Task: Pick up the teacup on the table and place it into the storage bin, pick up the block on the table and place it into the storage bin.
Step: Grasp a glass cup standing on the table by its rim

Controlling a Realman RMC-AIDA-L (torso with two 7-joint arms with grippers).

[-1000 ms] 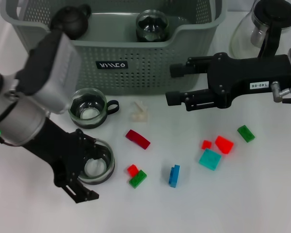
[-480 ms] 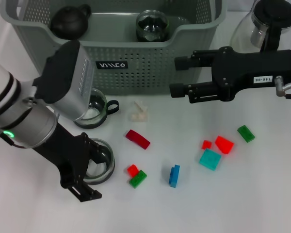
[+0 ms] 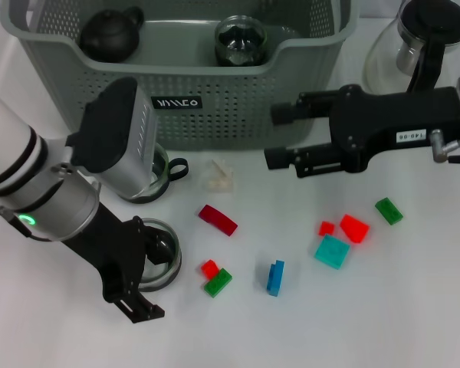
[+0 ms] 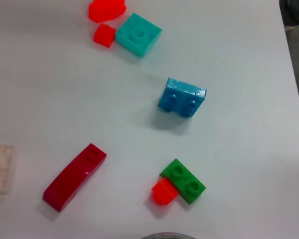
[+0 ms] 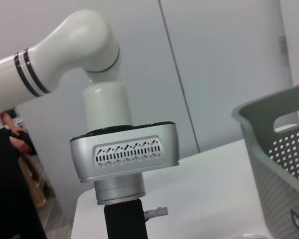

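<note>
A glass teacup (image 3: 162, 262) stands on the white table at the front left. My left gripper (image 3: 147, 270) is open and straddles its rim, one finger inside the cup and one on its near side. A second glass teacup (image 3: 159, 170) with a black handle stands behind it, mostly hidden by my left wrist. Loose blocks lie to the right: dark red (image 3: 217, 219) (image 4: 74, 177), small red (image 3: 209, 268), green (image 3: 218, 282) (image 4: 183, 181), blue (image 3: 275, 277) (image 4: 182, 97) and teal (image 3: 332, 251) (image 4: 138, 34). The grey-green storage bin (image 3: 307, 42) stands at the back. My right gripper (image 3: 276, 136) hovers open and empty before its front wall.
In the bin sit a black teapot (image 3: 111, 31) and a glass cup (image 3: 240, 38). A glass coffee pot (image 3: 422, 38) stands at the back right. More blocks: whitish (image 3: 221, 175), red (image 3: 354, 228), small red (image 3: 326, 228), green (image 3: 388, 210). The right wrist view shows my left arm (image 5: 114, 149).
My left arm has swung to the right, covering more of the rear teacup, its fingers still around the front teacup's rim. My right gripper rose slightly and came back down.
</note>
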